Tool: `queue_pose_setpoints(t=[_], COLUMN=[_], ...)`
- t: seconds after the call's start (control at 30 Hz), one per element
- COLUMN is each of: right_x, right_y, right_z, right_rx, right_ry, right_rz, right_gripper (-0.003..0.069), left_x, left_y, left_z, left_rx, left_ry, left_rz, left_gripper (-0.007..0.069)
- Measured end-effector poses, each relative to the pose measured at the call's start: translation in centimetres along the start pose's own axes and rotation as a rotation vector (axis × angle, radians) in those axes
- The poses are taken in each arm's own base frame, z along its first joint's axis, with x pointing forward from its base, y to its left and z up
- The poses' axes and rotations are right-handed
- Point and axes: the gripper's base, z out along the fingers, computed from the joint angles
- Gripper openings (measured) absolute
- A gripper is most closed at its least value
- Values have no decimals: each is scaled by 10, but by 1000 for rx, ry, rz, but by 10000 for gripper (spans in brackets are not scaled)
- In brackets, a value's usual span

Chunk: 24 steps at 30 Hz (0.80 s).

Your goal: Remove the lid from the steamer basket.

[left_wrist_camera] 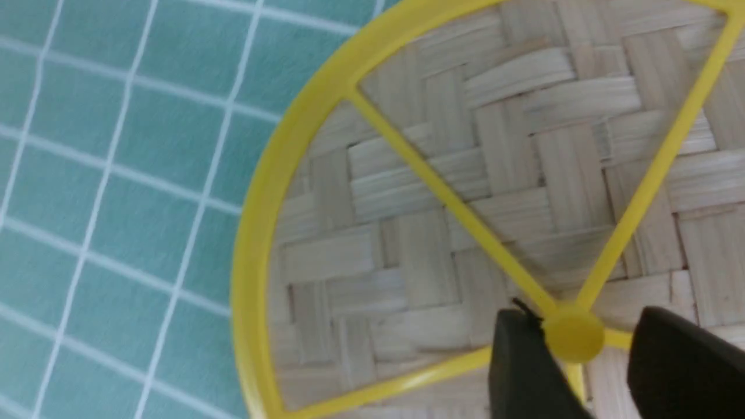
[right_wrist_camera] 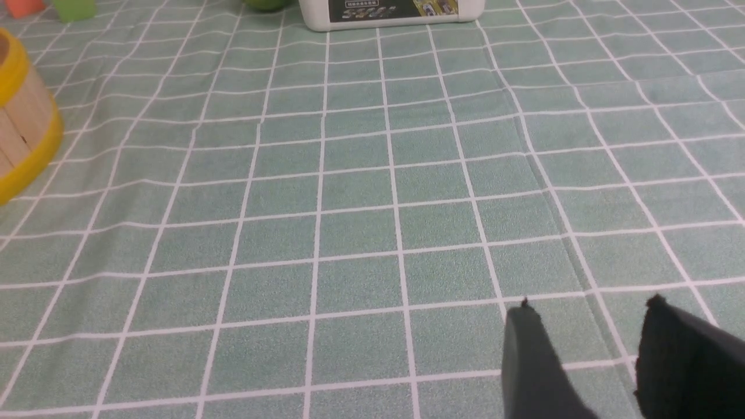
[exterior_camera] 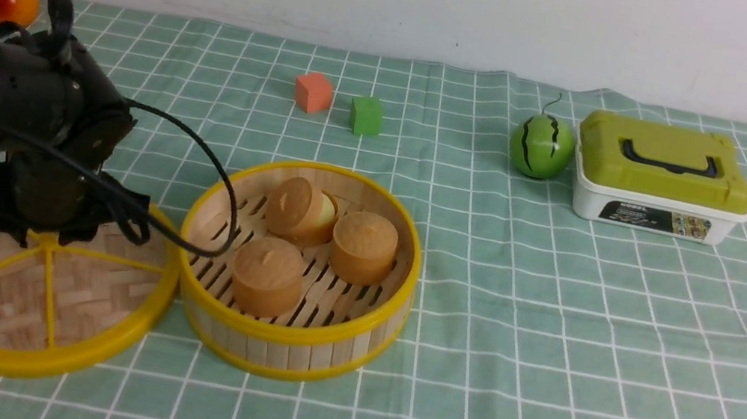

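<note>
Looks like the release step, with the lid [exterior_camera: 103, 286] off and flat on the bench [exterior_camera: 587, 336] by the near left corner, right beside the steamer basket [exterior_camera: 292, 334]. Next, lift the left claw [left_wrist_camera: 582, 326] straight up without snagging the knob [left_wrist_camera: 575, 336]. In the left wrist view: spread fingers either side of that knob, a detail mostly hidden up front. Only in the right wrist view: the right claw [right_wrist_camera: 591, 302], spread too, pinching nothing.

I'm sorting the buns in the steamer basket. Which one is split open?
The bun farthest from the robot, at the back: its brown top tilts up, baring a pale inside; the other two look whole.
</note>
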Motion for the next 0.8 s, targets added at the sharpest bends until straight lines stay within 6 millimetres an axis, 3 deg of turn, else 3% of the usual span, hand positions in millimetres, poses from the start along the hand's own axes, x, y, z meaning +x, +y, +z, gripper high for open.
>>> queue_pose_setpoints(t=[0.07, 0.17, 0.27, 0.3, 0.37, 0.5, 0.63, 0.67, 0.8], right_x=[0, 0, 0, 0, 0, 0, 0, 0, 0], right_y=[0, 0, 0, 0, 0, 0, 0, 0, 0], right_z=[0, 0, 0, 0, 0, 0, 0, 0, 0], right_rx=[0, 0, 0, 0, 0, 0, 0, 0, 0], right_ry=[0, 0, 0, 0, 0, 0, 0, 0, 0], right_rz=[0, 0, 0, 0, 0, 0, 0, 0, 0], right_gripper=[241, 241, 241, 241, 241, 241, 241, 241, 241], left_x=[-11, -29, -44, -44, -49, -44, -36, -31, -13], left_y=[4, 10, 20, 20, 31, 56, 74, 84, 100], left_z=[-13, -39, -76, -77, -109, -161, -190, -207, -239], left_rx=[-52, -63, -23, -21, 36, 119, 162, 194, 318], left_ry=[24, 18, -19, -18, -66, -138, -178, -201, -265], left_rz=[-3, 10, 5, 6, -9, -17, -31, -46, -89], left_gripper=[337, 331, 250, 242, 137, -13, -13, -13, -13])
